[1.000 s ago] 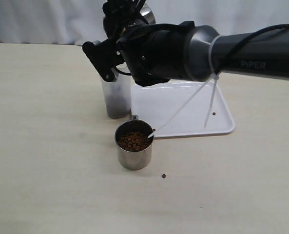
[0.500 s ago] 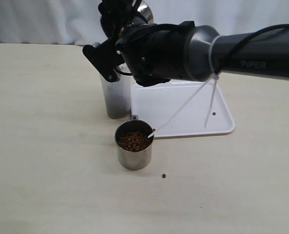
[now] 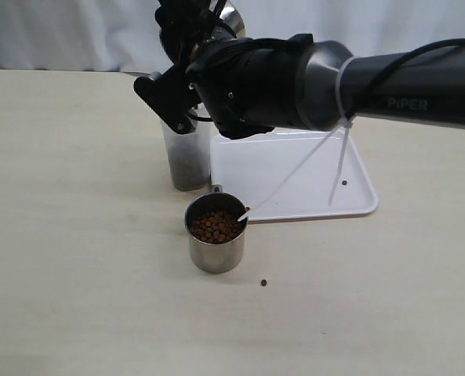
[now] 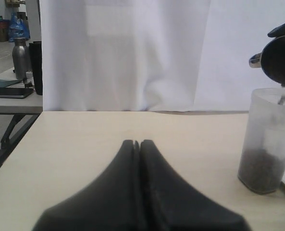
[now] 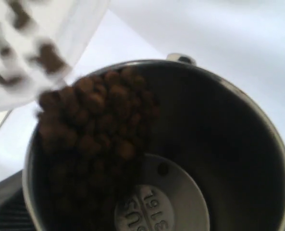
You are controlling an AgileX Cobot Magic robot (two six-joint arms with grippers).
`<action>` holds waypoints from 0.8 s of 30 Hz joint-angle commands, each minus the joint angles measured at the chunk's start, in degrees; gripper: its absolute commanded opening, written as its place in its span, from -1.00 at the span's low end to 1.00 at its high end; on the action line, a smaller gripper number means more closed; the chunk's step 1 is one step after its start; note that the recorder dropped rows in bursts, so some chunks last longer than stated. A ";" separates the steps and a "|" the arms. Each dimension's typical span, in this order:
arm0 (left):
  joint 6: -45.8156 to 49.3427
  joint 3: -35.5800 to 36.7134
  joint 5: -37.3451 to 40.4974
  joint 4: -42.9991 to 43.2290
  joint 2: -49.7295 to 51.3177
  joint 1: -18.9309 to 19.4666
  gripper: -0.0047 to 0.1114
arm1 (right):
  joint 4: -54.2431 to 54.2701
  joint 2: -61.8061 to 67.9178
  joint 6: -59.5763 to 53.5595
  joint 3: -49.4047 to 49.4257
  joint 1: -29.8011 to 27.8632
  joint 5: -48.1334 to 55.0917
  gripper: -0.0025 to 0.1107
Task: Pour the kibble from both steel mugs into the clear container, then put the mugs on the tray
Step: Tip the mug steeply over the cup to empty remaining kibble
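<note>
The desk (image 3: 75,235) is pale beige with faint wood grain. The tray (image 3: 295,180) is plain white. The upright steel mug (image 3: 215,252) is mirror-silver and its kibble (image 3: 215,225) dark brown (a stray pellet (image 3: 263,283) at the mug's five o'clock is the same brown). The clear container (image 3: 187,160) is frosted, browner low down. The tilted steel mug (image 5: 229,144) is shadowy grey inside. The left hand (image 4: 136,144) is matte black and the curtain (image 4: 132,48) white.

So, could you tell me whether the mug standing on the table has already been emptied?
No, the mug on the table is filled with brown kibble to a bit over half its depth.
</note>
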 commanded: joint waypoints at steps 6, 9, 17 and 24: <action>-0.12 0.16 -0.47 -0.29 -0.18 0.13 -0.92 | -1.16 -0.55 -3.23 -0.03 1.39 0.34 -0.87; -0.12 0.16 -0.47 -0.29 -0.18 0.13 -0.92 | -1.16 -0.55 -4.02 -0.03 1.69 1.16 -0.87; -0.12 0.16 -0.47 -0.29 -0.18 0.13 -0.92 | -1.16 -0.55 -7.25 -0.03 2.04 2.72 -0.87; -0.12 0.16 -0.47 -0.29 -0.18 0.13 -0.92 | -1.16 -0.55 -9.17 -0.03 2.04 1.62 -0.87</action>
